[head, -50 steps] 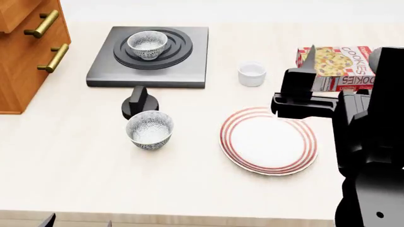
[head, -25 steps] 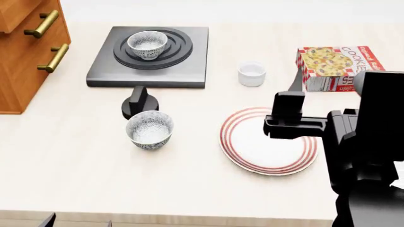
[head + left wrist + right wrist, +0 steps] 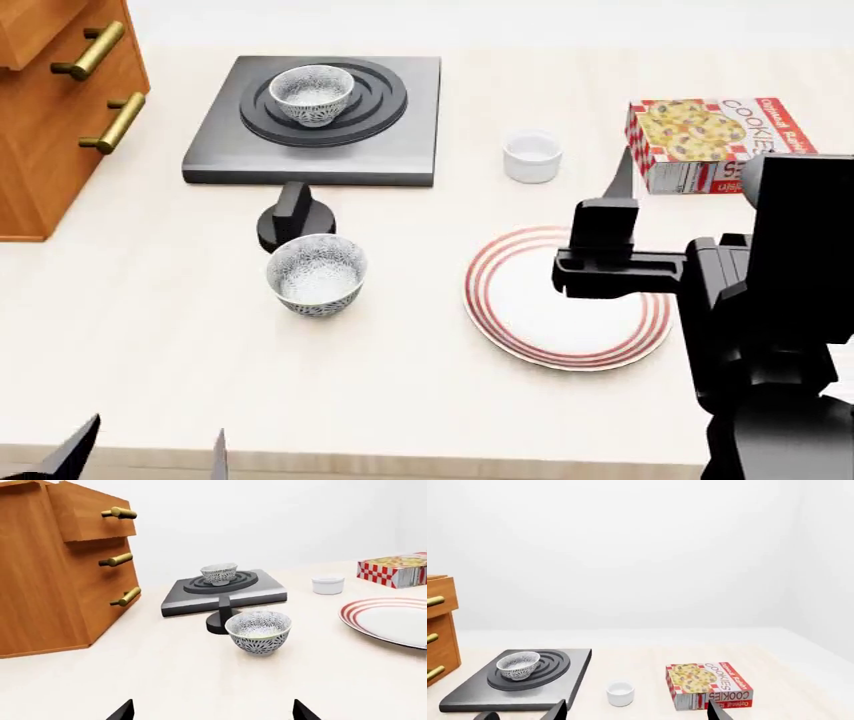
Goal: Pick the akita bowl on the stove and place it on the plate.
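The akita bowl [image 3: 311, 95], white with dark speckles, sits upright on the ringed burner of the stove [image 3: 214, 150] at the back left. It also shows in both wrist views as the akita bowl [image 3: 219, 573] [image 3: 518, 664], on the stove [image 3: 267, 592] [image 3: 474, 692]. The plate [image 3: 501, 300] [image 3: 390, 622], red-ringed, lies bare at the front right. My right gripper [image 3: 619, 178] [image 3: 637, 712] hovers open over the plate's far edge, holding nothing. Far from the stove, my left gripper [image 3: 147, 455] [image 3: 213, 712] stands open and empty at the table's near left edge.
A second speckled bowl [image 3: 316, 275] [image 3: 258, 631] stands in front of the stove's black knob [image 3: 294, 215]. Behind the plate are a small white cup [image 3: 533, 156] [image 3: 620, 694] and a cookie box [image 3: 714, 140] [image 3: 707, 685]. A wooden drawer cabinet [image 3: 60, 110] [image 3: 53, 570] borders the left side.
My right arm has shifted left and nearer, from in front of the cookie box to above the plate's far edge. The left fingertips show more at the head view's bottom. The bowls are unmoved.
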Robot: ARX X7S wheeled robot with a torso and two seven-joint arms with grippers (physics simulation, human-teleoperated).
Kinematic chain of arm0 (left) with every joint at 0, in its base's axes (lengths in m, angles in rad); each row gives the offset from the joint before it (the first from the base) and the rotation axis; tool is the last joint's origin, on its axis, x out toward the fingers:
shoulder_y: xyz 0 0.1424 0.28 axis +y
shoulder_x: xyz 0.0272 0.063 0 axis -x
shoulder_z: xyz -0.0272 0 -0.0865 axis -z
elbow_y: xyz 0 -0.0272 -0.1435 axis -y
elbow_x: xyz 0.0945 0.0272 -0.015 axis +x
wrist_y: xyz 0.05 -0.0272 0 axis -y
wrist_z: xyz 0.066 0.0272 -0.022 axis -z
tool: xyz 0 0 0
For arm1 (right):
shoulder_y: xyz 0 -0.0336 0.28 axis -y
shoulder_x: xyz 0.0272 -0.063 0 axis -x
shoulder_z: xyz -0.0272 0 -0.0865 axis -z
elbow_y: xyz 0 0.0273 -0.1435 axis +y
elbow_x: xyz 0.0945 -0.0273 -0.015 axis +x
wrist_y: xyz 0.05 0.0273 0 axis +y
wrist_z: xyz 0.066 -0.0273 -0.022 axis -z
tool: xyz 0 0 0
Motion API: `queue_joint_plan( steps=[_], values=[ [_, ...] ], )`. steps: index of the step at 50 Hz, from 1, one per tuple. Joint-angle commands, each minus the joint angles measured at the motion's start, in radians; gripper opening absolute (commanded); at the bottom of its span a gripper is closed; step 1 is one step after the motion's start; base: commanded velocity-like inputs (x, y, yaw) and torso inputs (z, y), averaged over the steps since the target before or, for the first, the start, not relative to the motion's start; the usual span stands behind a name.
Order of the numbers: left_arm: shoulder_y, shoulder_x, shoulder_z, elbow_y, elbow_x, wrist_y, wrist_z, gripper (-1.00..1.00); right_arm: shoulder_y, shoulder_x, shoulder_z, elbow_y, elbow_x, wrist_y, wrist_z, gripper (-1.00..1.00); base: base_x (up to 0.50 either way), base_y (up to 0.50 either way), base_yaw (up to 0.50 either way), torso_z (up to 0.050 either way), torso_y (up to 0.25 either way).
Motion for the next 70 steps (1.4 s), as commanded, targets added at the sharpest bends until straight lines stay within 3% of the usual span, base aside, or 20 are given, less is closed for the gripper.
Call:
queue_joint_plan(
  steps=[1, 12, 21, 32, 49, 70],
  values=[
    [-0.069, 0.006, -0.015, 0.165, -0.037, -0.191, -0.01, 1.0, 0.001, 0.003, -0.005, -0.001, 0.006, 0.003, 0.005, 1.0, 0.0, 0.0, 0.0, 0.0, 0.0],
    [-0.263, 0.027, -0.052, 0.216, -0.139, -0.502, 0.005, 1.0, 0.001, 0.008, -0.008, -0.006, 0.011, 0.008, 0.01, 1.0, 0.0, 0.0, 0.0, 0.0, 0.0],
    [-0.443, 0.042, -0.073, 0.137, -0.155, -0.626, -0.019, 1.0, -0.001, 0.01, -0.007, 0.0, 0.015, 0.003, 0.014, 1.0, 0.0, 0.0, 0.0, 0.0, 0.0],
    [-0.525, 0.028, -0.048, 0.076, -0.144, -0.651, -0.021, 1.0, 0.0, 0.013, -0.01, 0.004, 0.019, 0.005, 0.02, 1.0, 0.0, 0.0, 0.0, 0.0, 0.0],
    [-0.524, 0.01, -0.038, 0.078, -0.153, -0.63, -0.019, 1.0, 0.0, 0.014, -0.009, 0.003, 0.029, 0.003, 0.027, 1.0, 0.0, -0.01, 0.0, 0.0, 0.0],
    [-0.516, -0.002, -0.022, 0.098, -0.162, -0.627, -0.028, 1.0, 0.002, 0.02, -0.008, -0.006, 0.045, 0.02, 0.034, 1.0, 0.0, -0.27, 0.0, 0.0, 0.0]
  ],
)
